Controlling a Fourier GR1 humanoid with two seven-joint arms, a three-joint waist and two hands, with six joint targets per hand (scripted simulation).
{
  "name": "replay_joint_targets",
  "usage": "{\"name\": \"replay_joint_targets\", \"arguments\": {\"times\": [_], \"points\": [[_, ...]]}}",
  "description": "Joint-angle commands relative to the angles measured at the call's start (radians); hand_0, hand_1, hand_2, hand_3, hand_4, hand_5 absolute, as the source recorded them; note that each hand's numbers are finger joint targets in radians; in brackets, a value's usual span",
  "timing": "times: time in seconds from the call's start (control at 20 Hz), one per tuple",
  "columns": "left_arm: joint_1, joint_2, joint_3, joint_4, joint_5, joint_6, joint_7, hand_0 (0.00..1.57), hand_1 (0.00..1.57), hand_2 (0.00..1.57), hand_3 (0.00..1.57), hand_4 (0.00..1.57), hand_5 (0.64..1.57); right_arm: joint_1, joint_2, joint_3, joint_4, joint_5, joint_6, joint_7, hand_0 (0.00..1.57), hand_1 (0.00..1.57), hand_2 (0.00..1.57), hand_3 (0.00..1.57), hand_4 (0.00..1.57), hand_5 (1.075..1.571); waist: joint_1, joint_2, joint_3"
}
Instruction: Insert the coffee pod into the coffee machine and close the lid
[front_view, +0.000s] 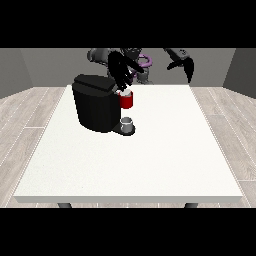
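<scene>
Hand at view's left (120, 70), fingers indistinct, over red holder (127, 101) at 3 o'clock of boxy black coffee machine (95, 104); pale pod at holder's top. Other hand (185, 65) idle. Next: seat pod, shut lid.

A large white rectangular table (150, 160) fills most of the front view, standing on a pale wood-plank floor (22, 120). On its far left part sits a black, boxy coffee machine (95, 107) with a red pod holder (127, 100) at its front right side. Below the holder a small grey cup (127, 125) stands on the machine's base. The black hand at the view's left (120, 70) hangs just above the red holder, fingers pointing down towards it. The black hand at the view's right (181, 62) is raised above the table's far edge, well apart from the machine, its fingers drooping downwards.
</scene>
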Motion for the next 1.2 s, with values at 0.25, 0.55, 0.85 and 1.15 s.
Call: {"name": "replay_joint_targets", "arguments": {"times": [0.25,0.55,0.85,1.15], "points": [[-0.094,-0.004,-0.022,-0.004,0.013,-0.034,0.005,0.00,0.00,0.00,0.00,0.00,1.571,-0.137,0.046,0.024,-0.083,-0.028,0.036,-0.164,0.00,0.00,0.00,0.00,0.00,1.571,0.171,0.095,-0.0373],[-0.154,-0.006,-0.018,-0.026,0.027,-0.033,0.053,0.00,0.00,0.00,0.00,0.30,1.571,-0.225,0.101,0.020,0.010,-0.042,0.010,-0.256,0.00,0.00,0.00,0.00,0.00,1.571,0.167,0.145,-0.0396],[-0.121,0.027,-0.003,-0.027,0.041,-0.062,0.038,0.00,0.00,0.00,0.00,0.34,1.571,-0.254,0.143,0.037,0.084,-0.024,-0.010,-0.342,0.00,0.00,0.00,0.00,0.00,1.571,0.129,0.131,-0.0401],[-0.068,0.007,0.000,-0.045,0.042,-0.033,0.065,0.00,0.00,0.00,0.00,0.27,1.571,-0.174,0.268,0.089,0.098,-0.036,-0.025,-0.477,0.00,0.00,0.00,0.00,0.00,1.571,0.065,0.063,-0.0398]]}}
